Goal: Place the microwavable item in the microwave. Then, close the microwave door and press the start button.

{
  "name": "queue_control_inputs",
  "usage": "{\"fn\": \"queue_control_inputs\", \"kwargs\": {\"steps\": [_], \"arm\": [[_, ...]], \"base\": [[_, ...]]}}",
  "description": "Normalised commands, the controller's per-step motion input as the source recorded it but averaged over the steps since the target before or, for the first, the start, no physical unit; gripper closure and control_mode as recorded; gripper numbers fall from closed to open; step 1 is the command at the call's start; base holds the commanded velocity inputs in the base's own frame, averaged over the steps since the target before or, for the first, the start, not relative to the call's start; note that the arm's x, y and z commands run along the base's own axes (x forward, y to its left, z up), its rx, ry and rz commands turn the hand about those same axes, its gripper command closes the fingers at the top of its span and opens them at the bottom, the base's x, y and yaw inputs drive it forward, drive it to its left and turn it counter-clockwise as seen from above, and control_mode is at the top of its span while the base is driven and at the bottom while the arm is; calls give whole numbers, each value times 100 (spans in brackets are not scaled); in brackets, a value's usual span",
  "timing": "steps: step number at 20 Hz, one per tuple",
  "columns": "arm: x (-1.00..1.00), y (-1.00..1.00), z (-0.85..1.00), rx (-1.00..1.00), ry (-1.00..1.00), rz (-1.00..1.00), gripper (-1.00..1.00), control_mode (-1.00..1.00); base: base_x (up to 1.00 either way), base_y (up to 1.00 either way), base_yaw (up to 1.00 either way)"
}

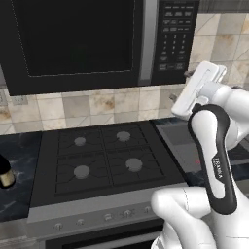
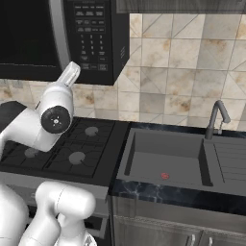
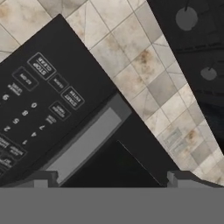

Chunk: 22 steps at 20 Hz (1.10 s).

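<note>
Shut microwave door [image 1: 73, 41] barring interior

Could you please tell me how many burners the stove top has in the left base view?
4: rear left burner, rear right burner, front left burner, front right burner. They lie in a square on the stove top below the microwave. None seems hidden.

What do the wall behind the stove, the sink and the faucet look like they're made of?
Wall: likely glazed stone-look ceramic tile, beige mottling with grout lines. Sink: matte dark grey basin, possibly composite or coated metal; no shine. Faucet: apparently brushed metal, grey with a soft highlight.
</note>
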Motion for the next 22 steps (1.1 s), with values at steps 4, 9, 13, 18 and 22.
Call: {"fn": "queue_control_inputs", "kwargs": {"steps": [4, 9, 13, 18, 22], "arm": [[26, 9, -14, 0, 0, 2, -100, -100], [27, 0, -9, 0, 0, 0, -100, -100], [30, 0, -3, 0, 0, 0, -100, -100], [34, 0, -11, 0, 2, 0, -100, -100], [34, 0, -14, 0, 3, 0, -100, -100]], "base": [[0, 0, 0], [0, 0, 0], [0, 0, 0], [0, 0, 0], [0, 0, 0]]}}
